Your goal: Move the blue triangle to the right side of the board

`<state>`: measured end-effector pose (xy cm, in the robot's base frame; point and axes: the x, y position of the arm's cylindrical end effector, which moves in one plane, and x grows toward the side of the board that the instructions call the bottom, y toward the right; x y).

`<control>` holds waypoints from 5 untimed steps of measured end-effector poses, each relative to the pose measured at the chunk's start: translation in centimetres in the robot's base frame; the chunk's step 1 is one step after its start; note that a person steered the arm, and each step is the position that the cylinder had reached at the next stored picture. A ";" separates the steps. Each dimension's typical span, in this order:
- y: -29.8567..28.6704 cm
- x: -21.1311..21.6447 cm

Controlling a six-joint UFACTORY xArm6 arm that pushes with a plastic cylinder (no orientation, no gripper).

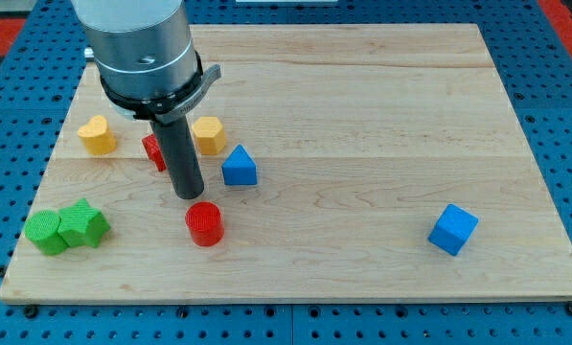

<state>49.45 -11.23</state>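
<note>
The blue triangle (239, 166) lies on the wooden board (362, 105), left of centre. My tip (190, 195) is the lower end of a dark rod that hangs from the arm's grey cylinder at the view's top left. The tip stands just left of the blue triangle and a little below it, with a small gap between them. A red cylinder (205, 223) sits right below the tip. A red block (154, 150) is partly hidden behind the rod.
A yellow block (208, 134) sits just above the blue triangle. A yellow heart (97, 135) lies at the left. Two green blocks (44, 233) (82, 223) touch each other near the bottom left corner. A blue cube (453, 229) lies at the lower right.
</note>
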 end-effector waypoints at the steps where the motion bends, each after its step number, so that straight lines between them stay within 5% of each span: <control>1: -1.0 0.0; 3: -6.6 -0.8; 5: 4.7 -3.4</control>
<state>46.01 -6.56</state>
